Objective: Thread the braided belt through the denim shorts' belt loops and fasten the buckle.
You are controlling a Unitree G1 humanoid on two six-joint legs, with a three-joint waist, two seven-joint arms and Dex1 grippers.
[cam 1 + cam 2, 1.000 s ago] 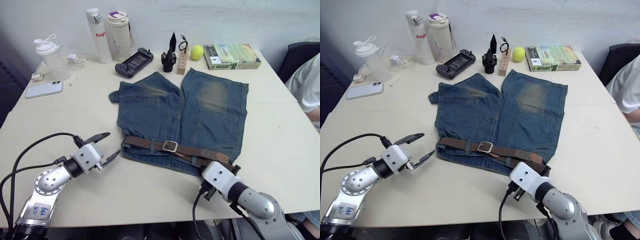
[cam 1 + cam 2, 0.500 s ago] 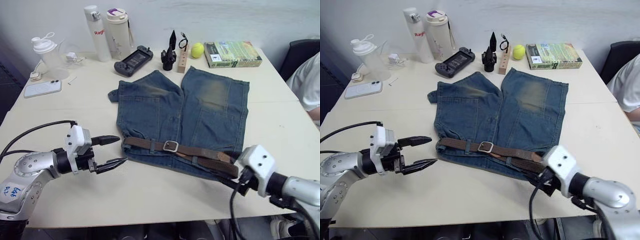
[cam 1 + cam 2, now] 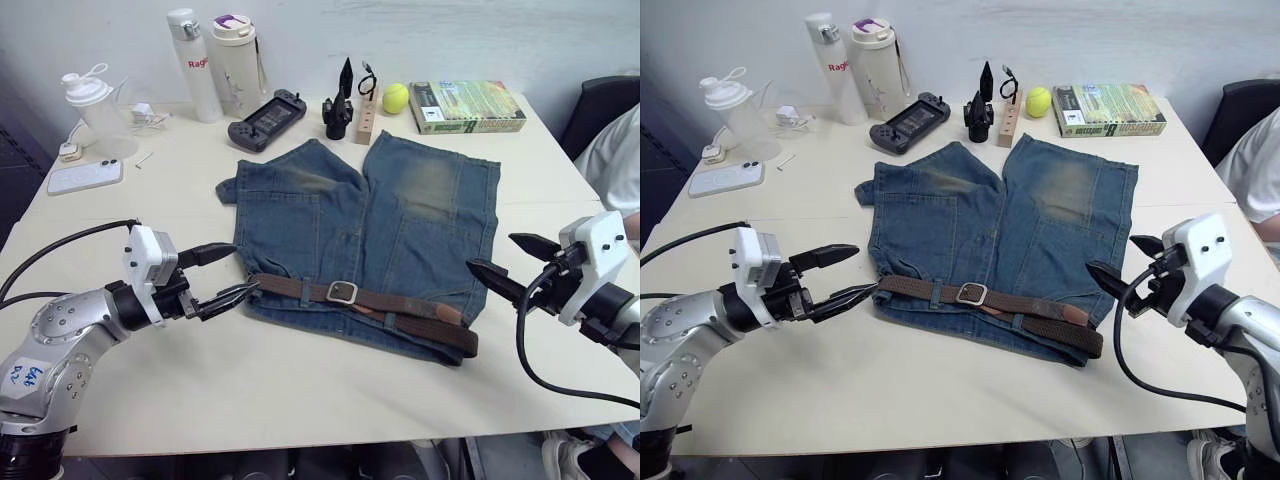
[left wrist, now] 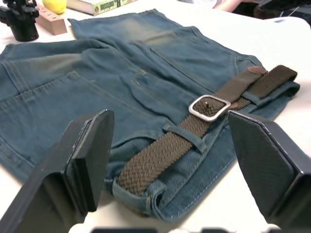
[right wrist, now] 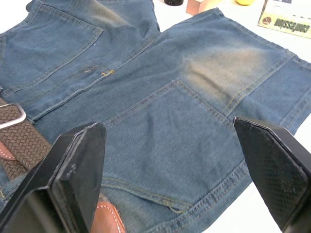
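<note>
Denim shorts [image 3: 370, 215] with buckled belt [image 3: 365, 300] lie between your two spread grippers, left [image 3: 222, 272] and right [image 3: 512, 258].

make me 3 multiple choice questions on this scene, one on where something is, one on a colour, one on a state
1. Where is the tennis ball?
A. beside the book
B. on the denim shorts
C. by the phone

2. What colour is the braided belt?
A. black
B. brown
C. white

3. How are the two pincers?
A. both open, holding nothing
B. both shut on the belt
C. left shut, right open

Answers:
1. A, it lies next to the book at the table's far edge.
2. B, the weave is dark brown.
3. A, left pincer and right pincer have spread fingers with nothing between.
</note>
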